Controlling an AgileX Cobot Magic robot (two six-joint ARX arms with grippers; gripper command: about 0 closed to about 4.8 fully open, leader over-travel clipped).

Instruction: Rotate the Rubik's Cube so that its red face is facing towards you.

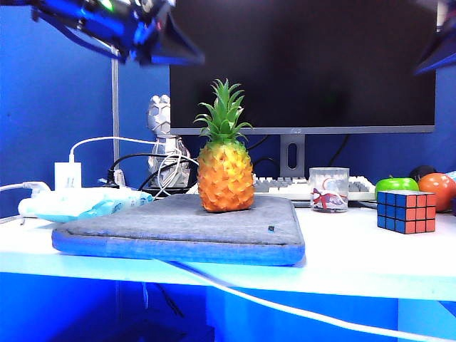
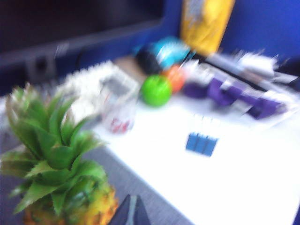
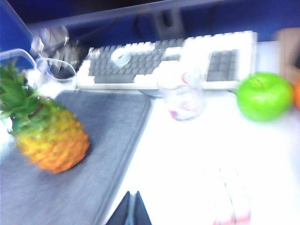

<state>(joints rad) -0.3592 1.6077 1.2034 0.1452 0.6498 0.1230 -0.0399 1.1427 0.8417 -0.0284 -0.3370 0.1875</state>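
Rubik's Cube (image 1: 407, 211): set on the white desk (image 1: 356, 256), untouched, well below and clear of both grippers. Washed out in the right wrist view.
Red face (image 1: 421, 211): seen on the cube's right-hand side in the exterior view, turned partly toward the camera; blue face (image 1: 390, 209) shown on the other visible side. Red not yet squared to the front.
Right gripper (image 3: 131, 209): raised high, cube below and ahead of it; fingers seen as a narrow dark wedge, tips pressed close, nothing held.
Left gripper (image 2: 131, 212): also raised, over the pineapple (image 1: 225, 165); cube far ahead across the desk. Fingertips close together, nothing pinched.
Step in hand: approach, judged; no contact made.
Next move: judged a descent by the right gripper, jaws spread to span the cube, then a turn about the vertical axis until red faces front.
Nearby: glass cup (image 1: 329, 189), green apple (image 1: 396, 185) and an orange fruit (image 1: 437, 188) behind the cube; clearance to be watched.
Mat: grey pad (image 1: 178, 228) under the pineapple, apart from the cube.
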